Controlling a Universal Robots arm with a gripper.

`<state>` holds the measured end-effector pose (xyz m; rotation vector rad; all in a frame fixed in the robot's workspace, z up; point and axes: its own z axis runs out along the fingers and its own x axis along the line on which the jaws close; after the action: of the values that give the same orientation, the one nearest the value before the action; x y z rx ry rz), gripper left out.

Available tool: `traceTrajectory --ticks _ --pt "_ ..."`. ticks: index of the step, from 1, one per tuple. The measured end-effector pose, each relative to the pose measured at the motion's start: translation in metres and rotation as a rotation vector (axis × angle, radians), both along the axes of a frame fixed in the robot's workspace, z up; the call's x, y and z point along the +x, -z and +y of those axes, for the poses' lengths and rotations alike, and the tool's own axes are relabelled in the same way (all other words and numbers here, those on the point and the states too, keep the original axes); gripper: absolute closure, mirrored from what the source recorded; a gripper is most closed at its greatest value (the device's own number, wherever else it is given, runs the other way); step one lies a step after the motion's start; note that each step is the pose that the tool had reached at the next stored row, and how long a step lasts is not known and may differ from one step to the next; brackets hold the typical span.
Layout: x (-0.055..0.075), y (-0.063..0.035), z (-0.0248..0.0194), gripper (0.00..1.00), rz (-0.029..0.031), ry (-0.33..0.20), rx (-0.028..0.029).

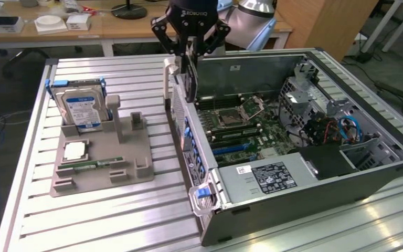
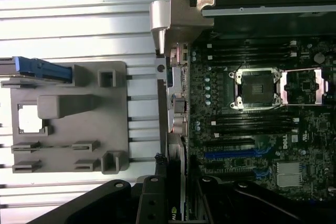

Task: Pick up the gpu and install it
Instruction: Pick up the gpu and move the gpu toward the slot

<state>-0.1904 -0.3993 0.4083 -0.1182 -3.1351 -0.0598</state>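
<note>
My gripper (image 1: 190, 52) hangs over the rear edge of the open computer case (image 1: 369, 173), shut on the gpu (image 1: 190, 79). The gpu is a thin dark card held on edge, hanging down, with its silvery end bracket (image 1: 168, 76) on the side of the exterior view's left. Its lower edge is just above the case's rear wall and the motherboard (image 1: 247, 123). In the wrist view the gpu (image 2: 176, 182) shows edge-on between my fingers (image 2: 152, 203), near the blue expansion slot (image 2: 228, 155) on the motherboard (image 2: 252, 129).
A grey holder tray (image 1: 100, 157) lies on the slatted table at the exterior view's left, carrying a silver hard drive (image 1: 81, 107), a CPU chip (image 1: 74, 151) and a green memory stick (image 1: 89, 165). The case holds a power supply (image 1: 272, 176) and cables (image 1: 345, 128).
</note>
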Motion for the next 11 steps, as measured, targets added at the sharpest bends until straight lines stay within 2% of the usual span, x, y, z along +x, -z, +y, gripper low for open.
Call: traceTrajectory --ticks 11 --pt "0.016 0.0000 0.0000 0.74 0.0000 0.000 -0.0001"
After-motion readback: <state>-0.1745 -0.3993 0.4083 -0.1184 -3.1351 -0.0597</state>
